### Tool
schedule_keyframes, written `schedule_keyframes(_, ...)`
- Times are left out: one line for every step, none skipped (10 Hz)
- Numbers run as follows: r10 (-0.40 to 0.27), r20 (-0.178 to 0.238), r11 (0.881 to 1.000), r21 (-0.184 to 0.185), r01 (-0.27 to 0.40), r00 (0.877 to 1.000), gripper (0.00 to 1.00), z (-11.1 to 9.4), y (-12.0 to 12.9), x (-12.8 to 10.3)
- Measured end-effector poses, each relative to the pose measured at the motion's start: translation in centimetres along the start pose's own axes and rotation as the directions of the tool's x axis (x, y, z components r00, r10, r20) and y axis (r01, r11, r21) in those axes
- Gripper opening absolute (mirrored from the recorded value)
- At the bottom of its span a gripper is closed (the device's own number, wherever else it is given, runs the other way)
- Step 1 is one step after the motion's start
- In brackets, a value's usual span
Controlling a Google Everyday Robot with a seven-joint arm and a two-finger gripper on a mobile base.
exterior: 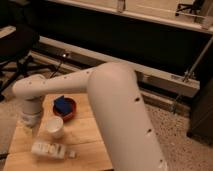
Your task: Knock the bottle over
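The small clear bottle [49,149] lies on its side on the wooden table [82,137], near the front left, with what looks like its white cap end [72,154] pointing right. My gripper [27,128] hangs from the white arm's wrist [31,107] over the table's left edge, just up and left of the bottle and apart from it. A white paper cup [55,127] stands upright right of the gripper and behind the bottle.
A red bowl [65,108] holding something blue [62,104] sits behind the cup. My thick white arm [117,107] covers the table's right half. A dark office chair [19,46] stands far left, and a metal rail [160,82] runs behind the table.
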Motion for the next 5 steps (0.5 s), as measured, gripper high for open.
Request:
schedule_keyframes(0.024, 0.052, 1.0, -0.012, -0.024, 0.998, 0.03, -0.99, -0.76, 0.45)
schedule_keyframes(0.033, 0.071, 0.999, -0.016, -0.032, 0.997, 0.11, -1.36, -1.0, 0.59)
schedule_keyframes(0.033, 0.073, 0.999, -0.017, -0.032, 0.997, 0.22, -1.39, -0.99, 0.57)
schedule_keyframes(0.03, 0.072, 0.999, -0.017, -0.029, 0.997, 0.31, -1.34, -0.88, 0.48)
schedule_keyframes(0.03, 0.072, 0.999, -0.017, -0.029, 0.997, 0.42, -1.35, -0.89, 0.48)
